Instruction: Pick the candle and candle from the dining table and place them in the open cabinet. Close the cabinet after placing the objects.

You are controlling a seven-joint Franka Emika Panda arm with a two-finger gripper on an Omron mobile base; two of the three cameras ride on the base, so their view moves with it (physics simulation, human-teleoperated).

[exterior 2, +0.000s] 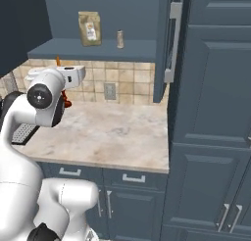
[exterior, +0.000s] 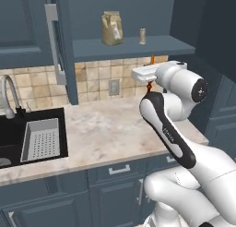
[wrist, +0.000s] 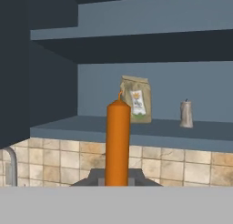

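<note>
Candle held upright below cabinet shelf

Cabinet (exterior: pixel 133 48) spans the frame's upper half, doors open; paper bag (exterior: pixel 112 28) and grey candle (exterior: pixel 142 36) stand on its shelf; gripper (exterior: pixel 149 79), centre-right, clamps the orange candle (wrist: pixel 118 143), long axis vertical, wick up, beneath shelf level.

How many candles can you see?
2. The orange candle stands upright in the robot's shut jaws, held up just below the cabinet shelf. The small grey candle sits on that shelf, right of the paper bag.

Candle (wrist: pixel 118 143) foot hidden behind gripper (wrist: pixel 117 177).
</note>
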